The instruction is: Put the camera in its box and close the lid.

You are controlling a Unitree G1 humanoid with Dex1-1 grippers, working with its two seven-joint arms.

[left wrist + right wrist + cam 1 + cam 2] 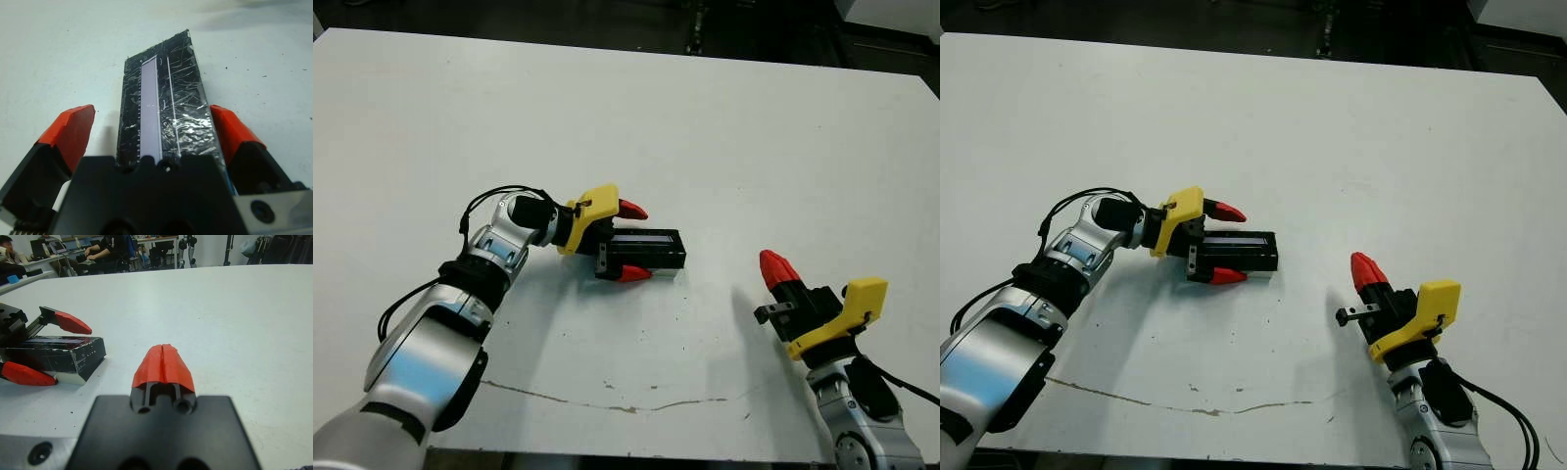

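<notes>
— Nearest the robot, what marks the surface?

— On the white table (pixel 724 127), a thin dark crack or scratch (pixel 607 401) runs along the near edge. Small dark specks are scattered around it. Otherwise the top is plain and matte.

— Right arm?

— The right gripper (pixel 1364 270) stands near the front right corner, well apart from the box. Its two red fingers are pressed together with nothing between them.

— And the left?

— The left gripper (pixel 633 242) sits further in, about mid-table. Its fingers are spread wide, one on each long side of the box (pixel 648 251). Contact on the far finger cannot be confirmed; the near one lies close against the wall.

— State of the box?

— It lies flat on the table, with the lid (pixel 168 105) on top, glossy and crinkled, bearing a pale strip along its length. The lid looks seated, though slightly skewed on the box. The camera is not visible; its position cannot be told.

— Anything obstructing?

— Nothing lies between the two grippers.

— Beyond the table?

— Dark floor, then desks with seated people (pixel 105 249) and equipment stands at the far wall.
</notes>
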